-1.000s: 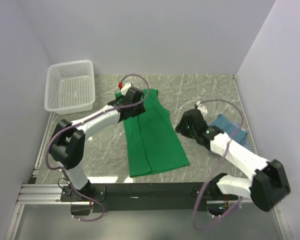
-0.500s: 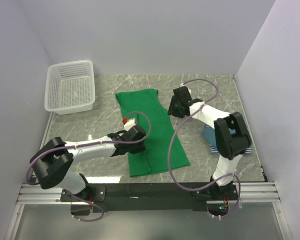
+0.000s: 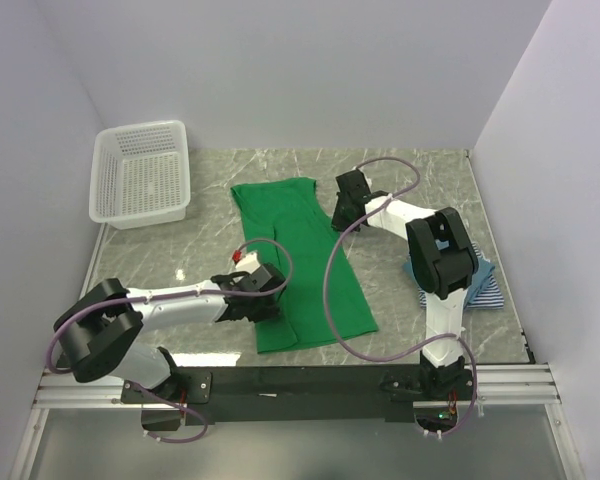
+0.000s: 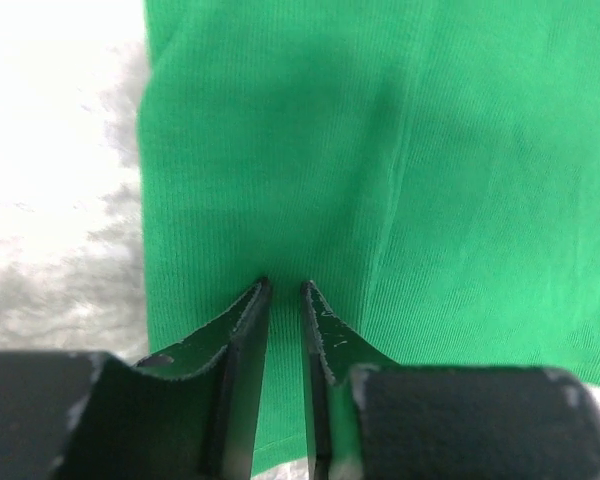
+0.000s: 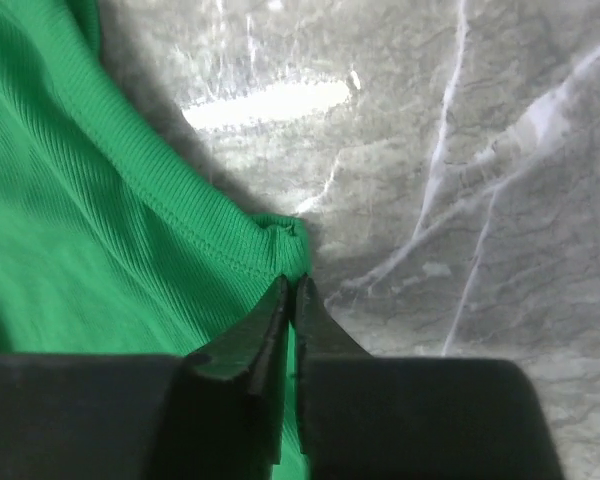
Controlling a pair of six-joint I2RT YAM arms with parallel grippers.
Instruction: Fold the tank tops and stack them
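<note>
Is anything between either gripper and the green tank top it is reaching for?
Nothing visible. The right gripper is pinched shut on the green tank top at its hemmed edge. The left gripper rests directly on the cloth near the side edge, with a narrow gap showing.

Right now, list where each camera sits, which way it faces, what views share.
Top external: high behind the bases, looking down on the table; both arms, left gripper and right gripper show.
Left wrist: on the left arm, looking along its fingers at the edge of the green tank top.
Right wrist: on the right arm, looking along its fingers at that top's stitched corner.
Shared: all see the green tank top; only the top view shows the basket.
</note>
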